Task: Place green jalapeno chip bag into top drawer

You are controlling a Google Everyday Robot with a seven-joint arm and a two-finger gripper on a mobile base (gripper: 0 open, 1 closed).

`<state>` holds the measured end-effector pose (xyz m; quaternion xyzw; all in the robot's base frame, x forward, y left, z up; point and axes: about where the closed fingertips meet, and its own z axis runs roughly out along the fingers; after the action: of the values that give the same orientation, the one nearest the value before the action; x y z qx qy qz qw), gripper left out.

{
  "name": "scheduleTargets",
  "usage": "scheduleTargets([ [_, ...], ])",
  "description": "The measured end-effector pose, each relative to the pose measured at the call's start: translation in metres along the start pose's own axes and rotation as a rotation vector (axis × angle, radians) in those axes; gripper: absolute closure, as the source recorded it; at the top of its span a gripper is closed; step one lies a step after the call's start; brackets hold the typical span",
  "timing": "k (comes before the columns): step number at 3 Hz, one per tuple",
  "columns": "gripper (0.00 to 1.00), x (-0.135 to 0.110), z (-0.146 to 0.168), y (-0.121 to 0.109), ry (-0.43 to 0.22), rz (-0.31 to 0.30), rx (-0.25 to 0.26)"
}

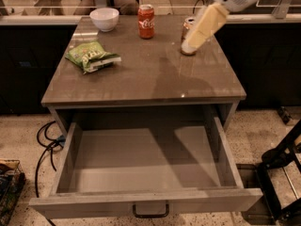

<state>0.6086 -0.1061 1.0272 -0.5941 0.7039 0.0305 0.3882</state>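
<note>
The green jalapeno chip bag point(92, 56) lies crinkled on the left part of the grey table top point(150, 79), apart from everything else. The top drawer point(66, 161) stands pulled wide open below the table, its grey inside bare, with its dark handle point(150, 211) on the front panel. My gripper point(201, 30), a cream-coloured piece on a white arm, reaches in from the top right. It hangs over the back right of the table, far to the right of the bag, holding nothing that I can see.
A white bowl point(104, 19) and a red cola can point(146, 14) stand at the back of the table. A tan can point(187, 23) is partly hidden behind the gripper. Cables point(46, 142) lie on the floor at left. A black frame point(280, 173) stands at right.
</note>
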Motion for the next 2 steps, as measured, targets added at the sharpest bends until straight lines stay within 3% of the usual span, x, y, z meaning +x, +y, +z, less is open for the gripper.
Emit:
scheduleTargets([
  [1, 0.00, -0.016, 0.048, -0.008, 0.024, 0.046, -0.016],
  [2, 0.00, -0.013, 0.097, -0.019, 0.128, 0.138, -0.037],
])
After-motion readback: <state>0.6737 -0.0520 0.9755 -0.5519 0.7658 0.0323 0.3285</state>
